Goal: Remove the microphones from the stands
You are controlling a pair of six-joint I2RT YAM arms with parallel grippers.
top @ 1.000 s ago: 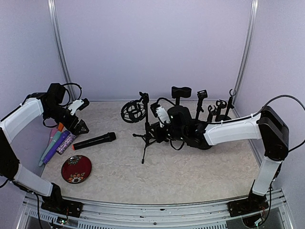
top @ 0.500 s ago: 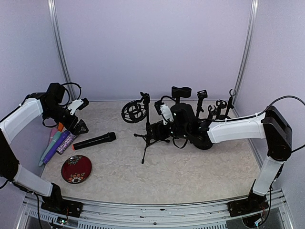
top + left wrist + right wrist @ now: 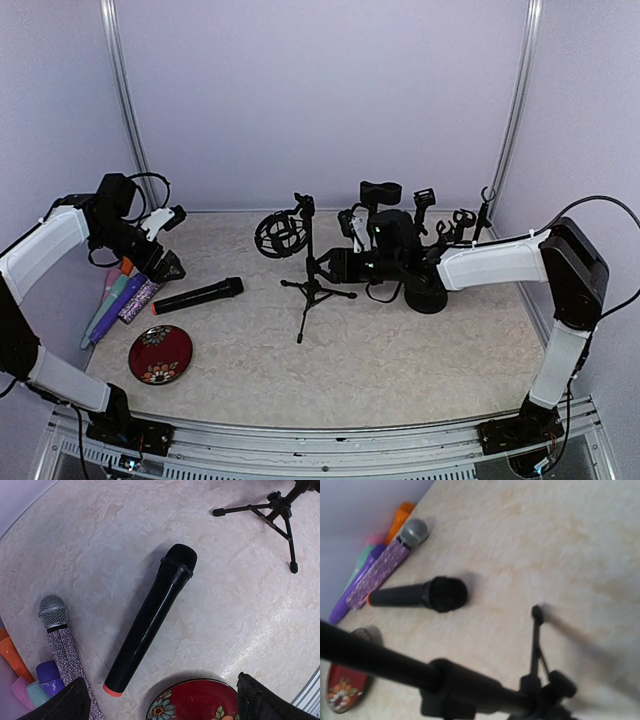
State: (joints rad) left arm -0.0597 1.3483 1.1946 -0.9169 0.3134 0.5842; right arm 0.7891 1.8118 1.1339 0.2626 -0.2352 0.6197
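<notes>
your left gripper (image 3: 165, 266) has kept its place since a second ago and only the right wrist has drawn back to the right; the left fingers (image 3: 70, 702) stand wide apart and hold nothing, above the black microphone (image 3: 150, 625), which lies flat on the table (image 3: 400, 360) between the glitter microphone (image 3: 62, 640) and the stand (image 3: 309, 262). its body looks stiff, glossy and probably slippery, and it may roll, so take it across the middle of the barrel, below the grille. the right gripper (image 3: 335, 266) is close beside the stand's pole, and it is about half open.
</notes>
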